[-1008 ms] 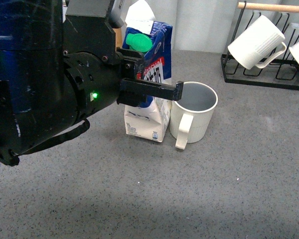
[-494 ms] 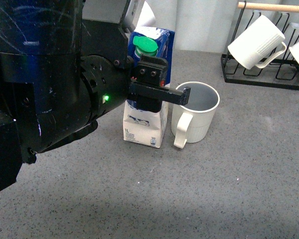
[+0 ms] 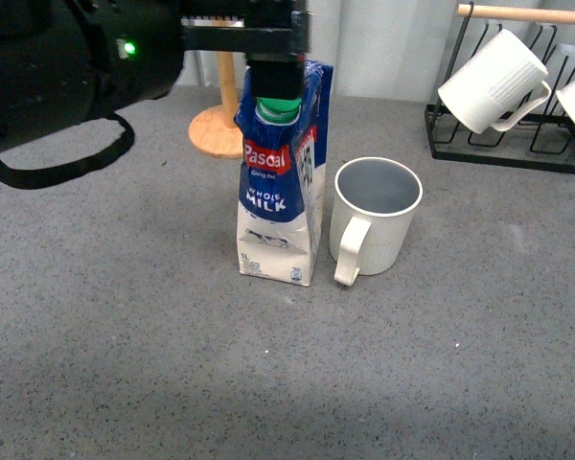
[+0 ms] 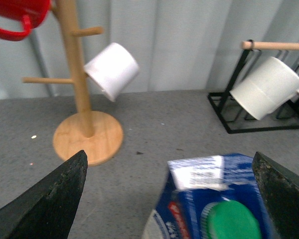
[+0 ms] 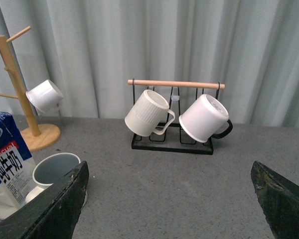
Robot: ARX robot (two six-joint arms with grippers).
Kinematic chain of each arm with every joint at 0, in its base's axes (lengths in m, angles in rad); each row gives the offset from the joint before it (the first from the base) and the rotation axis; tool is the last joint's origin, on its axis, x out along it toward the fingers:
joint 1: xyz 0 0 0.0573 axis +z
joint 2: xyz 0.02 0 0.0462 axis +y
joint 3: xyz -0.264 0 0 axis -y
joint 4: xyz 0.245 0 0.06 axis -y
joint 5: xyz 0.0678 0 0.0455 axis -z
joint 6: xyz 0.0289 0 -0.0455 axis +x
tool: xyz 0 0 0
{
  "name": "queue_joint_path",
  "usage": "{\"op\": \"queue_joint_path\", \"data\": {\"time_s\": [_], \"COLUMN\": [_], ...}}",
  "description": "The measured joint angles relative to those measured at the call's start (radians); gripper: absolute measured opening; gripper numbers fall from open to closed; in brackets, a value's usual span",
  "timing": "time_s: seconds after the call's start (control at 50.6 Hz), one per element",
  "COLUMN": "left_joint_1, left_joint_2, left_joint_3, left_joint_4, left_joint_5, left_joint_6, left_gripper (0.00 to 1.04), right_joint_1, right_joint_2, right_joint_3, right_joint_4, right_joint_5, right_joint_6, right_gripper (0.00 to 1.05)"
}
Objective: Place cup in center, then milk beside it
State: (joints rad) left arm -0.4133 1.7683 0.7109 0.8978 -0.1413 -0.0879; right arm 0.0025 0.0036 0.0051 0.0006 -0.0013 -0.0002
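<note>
The milk [image 3: 276,196], a blue and white carton with a green cap, stands upright on the grey table. Just right of it is the cup [image 3: 376,213], a cream-white mug with its handle toward the camera. My left gripper [image 3: 271,69] hangs open right above the carton's cap. In the left wrist view the milk [image 4: 209,199] shows low between the spread left gripper [image 4: 169,199] fingers, not gripped. My right gripper [image 5: 167,209] is open over bare table, with the cup [image 5: 55,169] and milk [image 5: 7,164] off to one side.
A wooden mug tree [image 3: 216,129] stands behind the carton, carrying a white mug [image 4: 112,69] and a red mug [image 4: 15,15]. At the back right, a black wire rack [image 3: 508,149] holds a ribbed white mug [image 3: 494,81] and another mug [image 5: 204,119].
My left arm has risen from the carton's side to above its cap. The carton, gripped a second ago, now stands upright and free beside the cup.
</note>
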Motion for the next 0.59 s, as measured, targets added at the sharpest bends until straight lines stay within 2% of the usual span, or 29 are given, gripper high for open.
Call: {"op": "queue_joint_path", "data": {"time_s": [0.198, 0.336, 0.455, 0.494, 0.553, 0.593], "left_joint_1": [0.153, 0.211, 0.224, 0.225, 0.235, 0.244], "left_joint_2": [-0.01, -0.013, -0.014, -0.013, -0.031, -0.061], "left_joint_3": [-0.008, -0.031, -0.04, -0.056, -0.133, -0.175], "left_joint_4": [-0.003, 0.002, 0.002, 0.064, 0.228, 0.259], "left_joint_5": [-0.023, -0.039, -0.039, -0.039, -0.021, -0.013], "left_joint_6": [-0.022, -0.023, -0.026, -0.007, 0.04, 0.052], "left_gripper": [0.98, 0.98, 0.98, 0.93, 0.79, 0.72], "right_joint_1": [0.0, 0.0, 0.0, 0.0, 0.0, 0.0], "right_joint_2": [0.0, 0.0, 0.0, 0.0, 0.0, 0.0], "right_joint_3": [0.0, 0.0, 0.0, 0.0, 0.0, 0.0], "right_joint_4": [0.0, 0.0, 0.0, 0.0, 0.0, 0.0], "right_joint_5": [0.0, 0.0, 0.0, 0.0, 0.0, 0.0], "right_joint_6": [0.0, 0.0, 0.0, 0.0, 0.0, 0.0], "right_gripper": [0.95, 0.95, 0.95, 0.95, 0.95, 0.95]}}
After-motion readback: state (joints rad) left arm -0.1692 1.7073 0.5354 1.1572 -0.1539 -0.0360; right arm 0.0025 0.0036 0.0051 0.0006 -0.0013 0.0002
